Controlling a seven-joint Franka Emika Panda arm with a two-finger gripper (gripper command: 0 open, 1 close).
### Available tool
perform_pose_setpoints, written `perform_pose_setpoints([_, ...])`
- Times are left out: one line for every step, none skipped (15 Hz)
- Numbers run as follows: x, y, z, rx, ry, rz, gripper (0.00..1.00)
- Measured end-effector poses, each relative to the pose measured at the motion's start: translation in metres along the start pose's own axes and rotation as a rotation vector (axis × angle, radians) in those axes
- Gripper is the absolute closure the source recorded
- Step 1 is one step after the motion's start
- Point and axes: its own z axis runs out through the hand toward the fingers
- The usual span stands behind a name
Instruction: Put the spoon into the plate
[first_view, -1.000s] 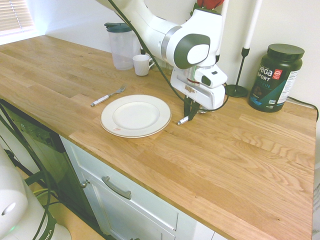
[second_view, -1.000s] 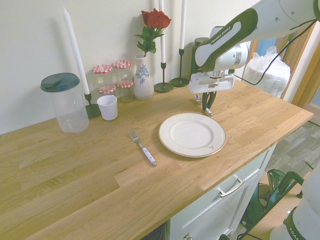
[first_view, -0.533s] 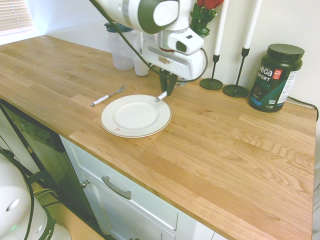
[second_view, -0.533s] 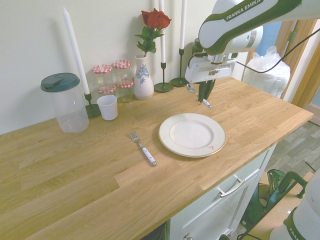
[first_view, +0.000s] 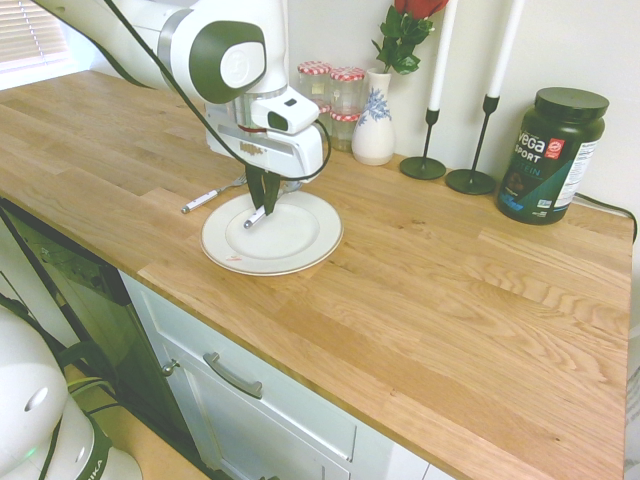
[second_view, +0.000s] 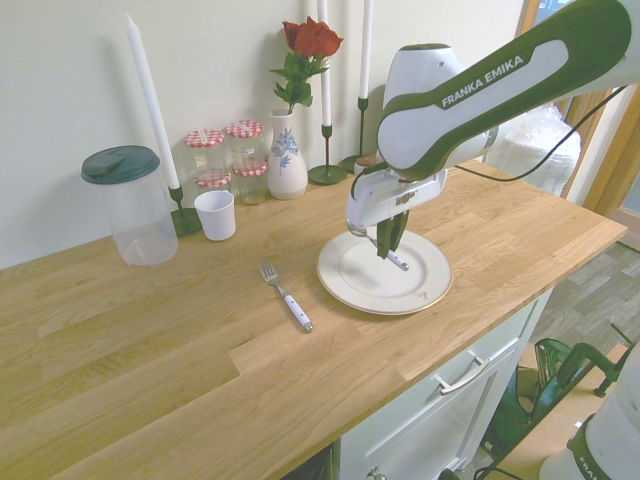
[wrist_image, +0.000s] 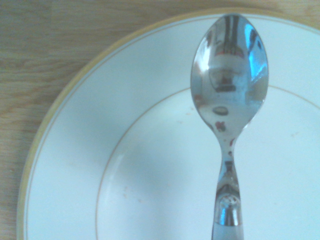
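Gripper (first_view: 262, 205) clamped on spoon (first_view: 256, 216) – hung over plate (first_view: 312, 245), handle tip slanting toward seven o'clock – plate directly beneath.

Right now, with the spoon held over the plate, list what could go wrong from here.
1. The small white-handled metal spoon hangs tilted in the shut fingers above the round cream-white plate; released from there, it may bounce or clatter.
2. Its low handle tip points toward the plate's rim, so it could slide off onto the wooden counter.
3. The white-handled fork lies close beside the plate; a wide swing might knock it.
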Motion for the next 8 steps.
perform_pose_setpoints([-0.003, -0.004, 0.005, 0.000, 0.004, 0.008, 1.00])
perform_pose_setpoints([-0.004, -0.006, 0.009, 0.001, 0.005, 0.015, 1.00])
perform_pose_setpoints([-0.004, -0.007, 0.013, -0.001, 0.005, 0.018, 1.00])
perform_pose_setpoints([-0.004, -0.008, 0.015, -0.003, 0.006, 0.020, 0.00])
perform_pose_setpoints([-0.005, -0.010, 0.017, -0.006, 0.010, 0.017, 0.00])
perform_pose_setpoints([-0.008, -0.012, 0.019, -0.012, 0.015, 0.009, 0.00])
perform_pose_setpoints([-0.011, -0.015, 0.020, -0.018, 0.018, 0.001, 0.00])
perform_pose_setpoints([-0.013, -0.017, 0.022, -0.022, 0.019, -0.005, 0.00])
